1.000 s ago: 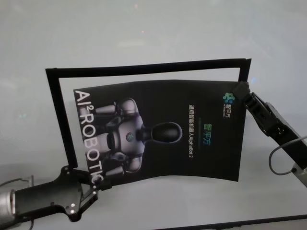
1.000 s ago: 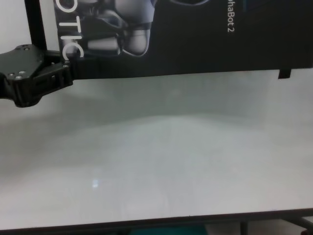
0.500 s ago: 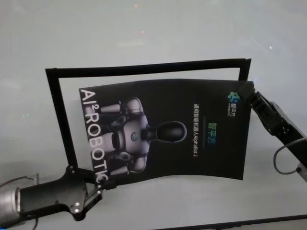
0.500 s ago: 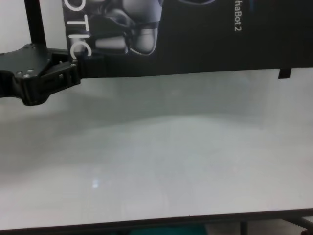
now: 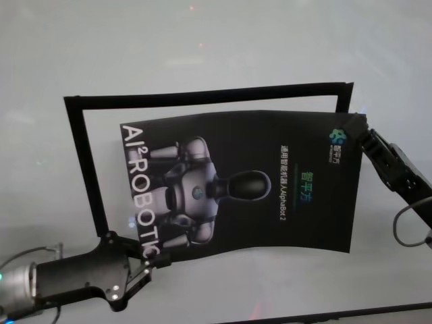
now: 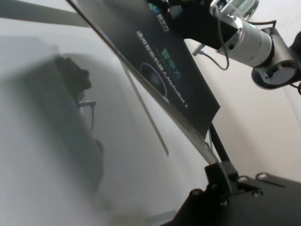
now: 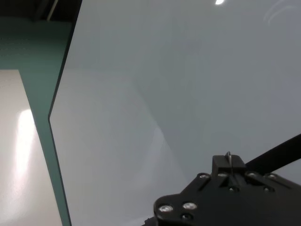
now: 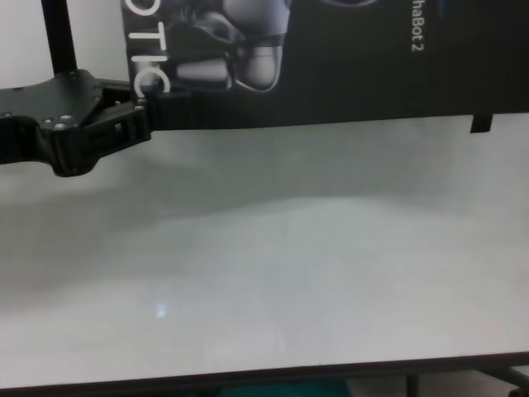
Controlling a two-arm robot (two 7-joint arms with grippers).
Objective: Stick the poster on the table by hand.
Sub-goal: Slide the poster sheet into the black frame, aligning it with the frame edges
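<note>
A robotics lab or demo space: a wide pale table [image 8: 273, 281] with a thin dark front edge, teal flooring past its corner, and a robot-branded poster [image 5: 270, 182].

Glossy black poster [image 5: 270, 182], smooth pale table [image 8: 289, 281], matt black claw [image 8: 136, 116]

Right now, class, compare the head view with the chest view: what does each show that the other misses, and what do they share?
Only the head view shows the right gripper pinching the poster's far corner, the whole print, and the black frame behind it. The chest view shows more of the table's dark front edge and the bare surface before it. Both show the left gripper clamped on the poster's near corner by the white letters.
</note>
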